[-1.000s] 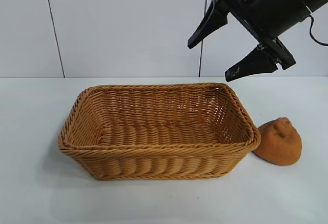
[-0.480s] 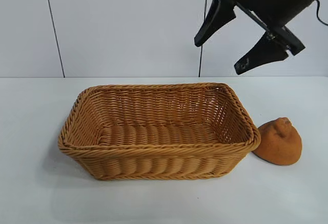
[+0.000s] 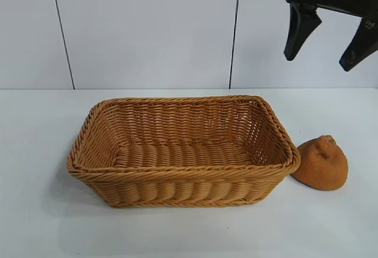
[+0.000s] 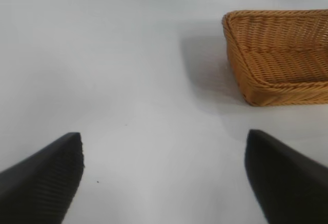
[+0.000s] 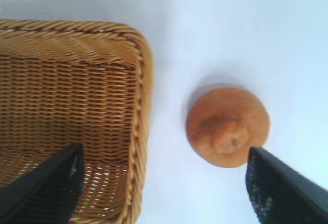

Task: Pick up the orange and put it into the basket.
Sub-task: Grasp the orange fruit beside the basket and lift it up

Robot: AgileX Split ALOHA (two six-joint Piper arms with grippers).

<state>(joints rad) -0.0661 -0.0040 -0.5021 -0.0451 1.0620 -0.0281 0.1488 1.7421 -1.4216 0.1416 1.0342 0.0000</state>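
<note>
Exterior view: I noted the right gripper (image 3: 328,39) had swung rightward and up over the last second, jaws spread and empty, high above the orange (image 3: 321,163), which sat on the table (image 3: 35,222) just beside the wicker basket (image 3: 177,178) at its right end.

Left wrist view: the left gripper (image 4: 164,175) stood released, idle.

Right wrist view: the orange lay outside the basket; I judged descent came next.

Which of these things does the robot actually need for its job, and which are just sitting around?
Needed:
- orange, on the table beside the basket
- basket, empty
- right gripper, open, high above the orange

Just there:
- table
- left gripper, open, off to one side
</note>
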